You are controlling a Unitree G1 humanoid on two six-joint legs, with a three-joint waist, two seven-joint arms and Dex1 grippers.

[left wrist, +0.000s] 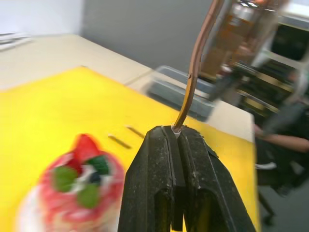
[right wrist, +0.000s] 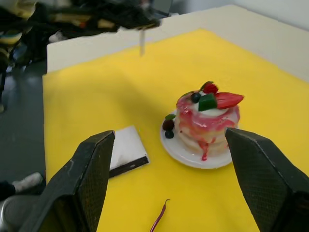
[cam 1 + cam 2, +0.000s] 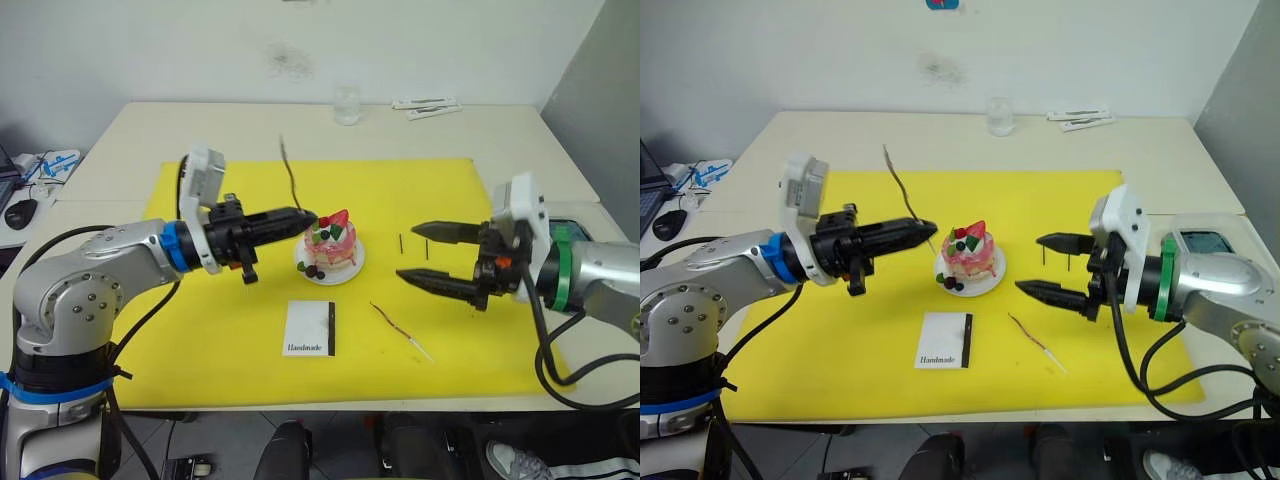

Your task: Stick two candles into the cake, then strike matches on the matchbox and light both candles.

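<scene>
Left end effector (image 3: 305,219) clenched on one candle (image 3: 288,170), tips just left of the cake (image 3: 331,245), candle rising up and away from the pinched fingers, wavy, its lower end at the fingertips. In the left wrist view the candle (image 1: 193,67) comes out of the closed finger seam, cake (image 1: 77,188) below and beside it. Right end effector (image 3: 420,254) released, fingers spread wide, empty, hovering right of the cake above the yellow mat (image 3: 200,340), pointing toward the cake.

Landmark is the cake, near to far: matchbox (image 3: 310,328) lies flat on the mat in front of the cake, slightly left, black strip along its right edge, "Handmade" on the near edge. Second candle (image 3: 400,331) lies on the mat in front of the cake and to its right, pale end nearest. Cake sits on its white plate (image 3: 352,268) mid-mat, strawberry on top. Two matches (image 3: 402,243) lie on the mat right of the cake, close to the right end effector's far finger. Behind the cake, off the mat, a clear glass (image 3: 346,104) stands on the worktop (image 3: 480,130) at the far edge.
</scene>
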